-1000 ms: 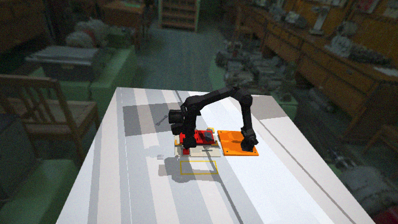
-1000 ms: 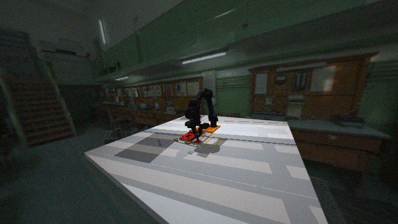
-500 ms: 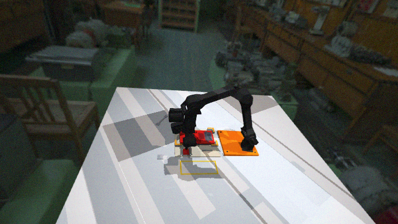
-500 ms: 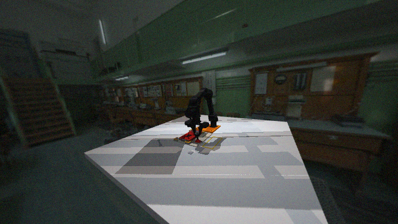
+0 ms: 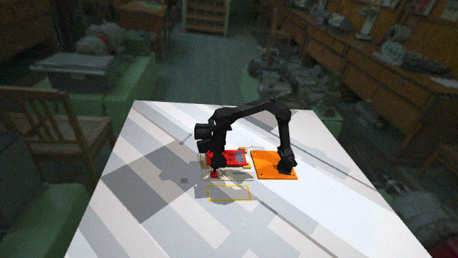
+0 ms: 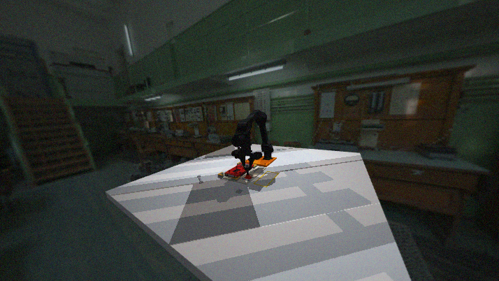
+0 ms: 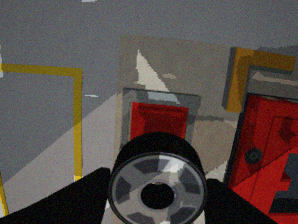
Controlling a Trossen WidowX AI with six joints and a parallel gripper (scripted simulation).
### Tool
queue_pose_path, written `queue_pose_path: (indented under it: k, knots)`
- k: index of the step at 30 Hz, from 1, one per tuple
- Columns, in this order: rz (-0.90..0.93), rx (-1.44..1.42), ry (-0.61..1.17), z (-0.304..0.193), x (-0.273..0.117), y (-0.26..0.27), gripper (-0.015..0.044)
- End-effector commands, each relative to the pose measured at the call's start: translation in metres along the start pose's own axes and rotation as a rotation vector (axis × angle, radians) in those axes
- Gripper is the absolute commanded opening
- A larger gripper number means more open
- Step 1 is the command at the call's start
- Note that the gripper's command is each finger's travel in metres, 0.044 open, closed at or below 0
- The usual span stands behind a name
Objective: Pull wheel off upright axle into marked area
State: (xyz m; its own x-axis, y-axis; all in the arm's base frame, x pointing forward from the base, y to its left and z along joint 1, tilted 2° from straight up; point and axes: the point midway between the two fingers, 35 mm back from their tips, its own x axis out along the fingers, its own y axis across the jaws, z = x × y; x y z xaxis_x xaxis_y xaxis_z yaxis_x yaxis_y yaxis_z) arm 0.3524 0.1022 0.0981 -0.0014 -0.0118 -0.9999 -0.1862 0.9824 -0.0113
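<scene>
Gripper about half open, fingers clamped on black wheel w/ grey spoked hub, above small red block; yellow-outlined marked area to left

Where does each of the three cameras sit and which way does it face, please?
Top: high above the table's near end, looking down along it at the whole arm on its orange base plate.
Exterior: low and far off beyond a table corner, facing the small, distant arm across the striped top.
Wrist: on the gripper, looking down past both black fingers at the wheel clamped between them.
Shared: the yellow marked area and the red fixture show in top and wrist.
</scene>
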Motion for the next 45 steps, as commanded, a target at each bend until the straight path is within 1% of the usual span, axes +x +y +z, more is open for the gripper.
queue_pose_path:
  k: [1, 7, 10, 27, 31, 45]
  knots:
    - [0.005, -0.001, -0.005, 0.001, -0.01, 0.0, 0.0]
    - [0.005, -0.001, -0.005, 0.0, -0.035, 0.0, 0.0]
    - [0.001, 0.001, -0.002, -0.002, -0.026, 0.003, 0.0]
    - [0.013, -0.001, 0.0, -0.054, -0.035, 0.093, 0.0]
    - [0.014, -0.001, 0.0, -0.06, -0.036, 0.1, 0.0]
    - [0.014, -0.001, 0.0, -0.059, -0.004, 0.101, 0.0]
